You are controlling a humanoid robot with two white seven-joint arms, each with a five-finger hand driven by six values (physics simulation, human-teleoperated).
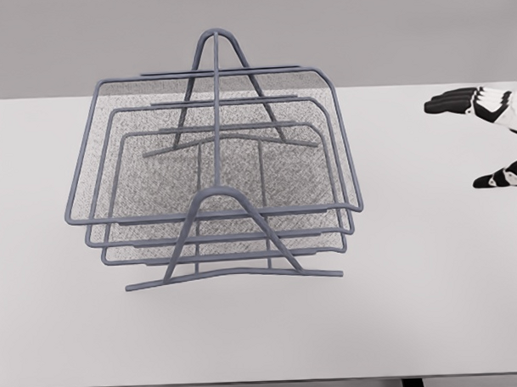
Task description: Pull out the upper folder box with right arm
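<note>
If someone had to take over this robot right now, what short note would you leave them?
Right hand: at the table's far right edge, fingers spread, holding nothing, well clear of the rack.
Left hand: not in view.
Wire rack: stands mid-table with three stacked mesh trays; the upper tray sits seated in its frame.
Done: nothing yet.
Left: bring the right hand over, grasp the upper tray, pull it out.
</note>
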